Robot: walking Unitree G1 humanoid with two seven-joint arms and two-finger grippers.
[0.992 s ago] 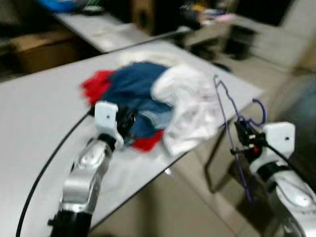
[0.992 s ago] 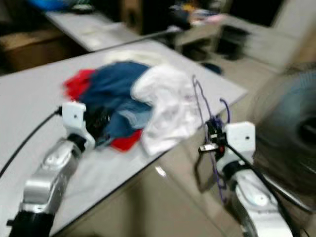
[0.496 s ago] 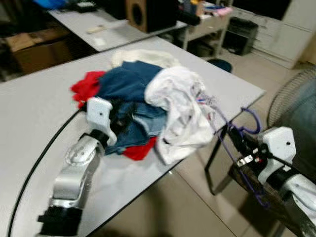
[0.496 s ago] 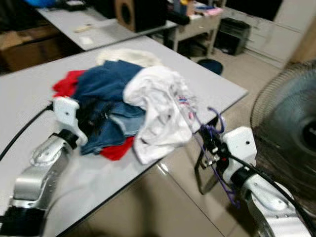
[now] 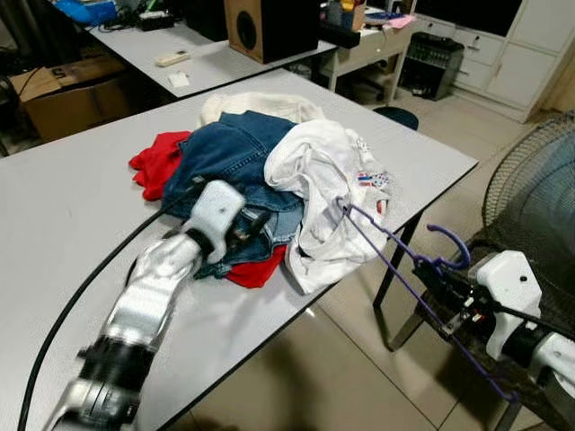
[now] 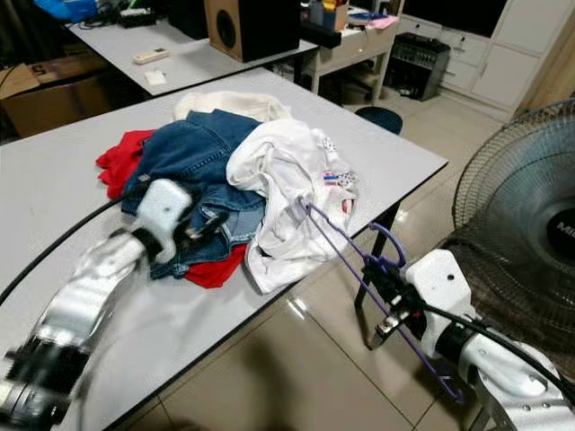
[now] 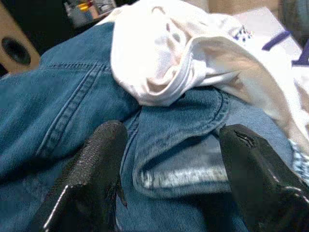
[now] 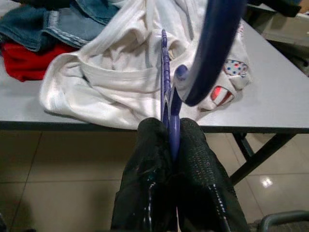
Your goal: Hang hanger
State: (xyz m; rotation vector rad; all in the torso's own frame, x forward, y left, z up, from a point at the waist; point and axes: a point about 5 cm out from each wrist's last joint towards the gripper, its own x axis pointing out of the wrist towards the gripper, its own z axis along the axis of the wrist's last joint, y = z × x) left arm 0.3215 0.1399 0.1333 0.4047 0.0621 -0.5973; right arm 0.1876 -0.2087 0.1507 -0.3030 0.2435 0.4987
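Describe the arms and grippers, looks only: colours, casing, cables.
Both arms are silver metal, each ending in a white boxy wrist housing and two long black textured fingers. The left gripper has a black collar low on its forearm and a black cable trailing back over the table. The right gripper has a black cable along its wrist.

Even, fairly bright indoor light; the grey desk [image 5: 54,224] shows soft sheen and the tiled floor [image 6: 296,310] a glare spot. Left arm's near end blurs; far-left corner dim.

Clothes [image 5: 260,171] on table [image 5: 63,206]; fan [image 5: 539,197] to its right.
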